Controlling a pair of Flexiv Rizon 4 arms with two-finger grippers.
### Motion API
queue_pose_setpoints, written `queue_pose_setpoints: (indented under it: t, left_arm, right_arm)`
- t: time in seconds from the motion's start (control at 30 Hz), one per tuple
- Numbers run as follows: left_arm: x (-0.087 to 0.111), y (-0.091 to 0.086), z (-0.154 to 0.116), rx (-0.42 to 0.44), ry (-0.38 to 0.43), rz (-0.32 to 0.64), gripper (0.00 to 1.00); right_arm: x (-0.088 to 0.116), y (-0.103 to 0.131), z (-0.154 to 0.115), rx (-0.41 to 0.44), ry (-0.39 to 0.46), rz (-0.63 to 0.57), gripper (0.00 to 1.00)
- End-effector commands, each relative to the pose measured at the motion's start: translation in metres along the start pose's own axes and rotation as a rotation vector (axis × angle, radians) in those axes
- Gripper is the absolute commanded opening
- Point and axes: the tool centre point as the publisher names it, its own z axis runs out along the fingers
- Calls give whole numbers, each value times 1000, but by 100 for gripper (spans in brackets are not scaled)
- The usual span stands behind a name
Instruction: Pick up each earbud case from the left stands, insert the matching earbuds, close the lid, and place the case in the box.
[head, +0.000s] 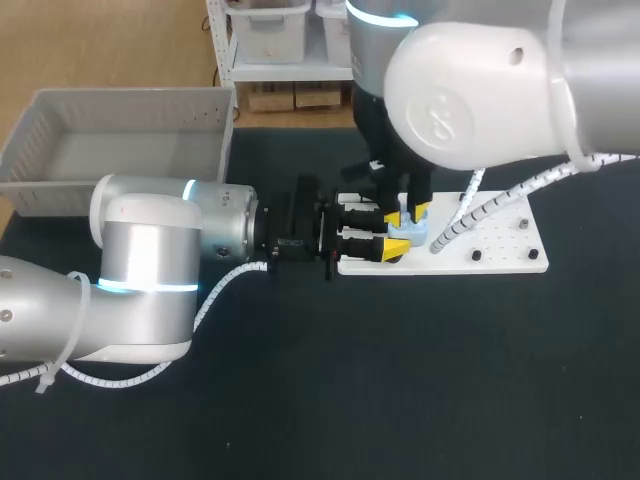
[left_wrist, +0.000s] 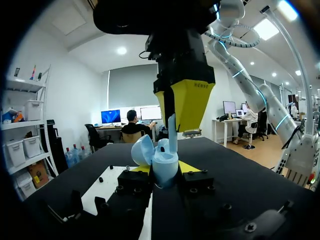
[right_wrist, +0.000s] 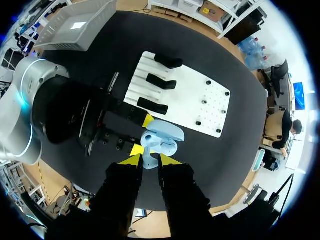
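A light-blue earbud case (left_wrist: 162, 161) with its lid open sits upright between the yellow tips of my left gripper (left_wrist: 165, 168), which is shut on its body just above the white stand board (head: 500, 245). My right gripper (right_wrist: 149, 160) comes down from above and is shut on a light-blue earbud (right_wrist: 149, 161), whose stem (left_wrist: 172, 131) reaches into the case (right_wrist: 162, 137). In the head view both grippers meet at the board's left end, my left gripper (head: 392, 232) under my right gripper (head: 408, 212), with the case (head: 412, 232) between them.
A grey box (head: 120, 140) stands at the back left of the black table. Three black stands (right_wrist: 161, 82) line the board's left end, and small black pegs (head: 476, 255) dot its right part. My left arm's body (head: 150, 270) lies across the table's left side.
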Motion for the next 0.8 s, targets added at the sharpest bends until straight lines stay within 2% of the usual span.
queue_pose_setpoints:
  t: [0.03,0.8]
  left_arm:
    - [1,-2,0,-8,-2,3,0]
    - [1,-2,0,-8,-2,3,0]
  right_arm:
    - [-2,-1,2,-1,-1,4,0]
    - [-8,-3,6,-8,-6,12,0]
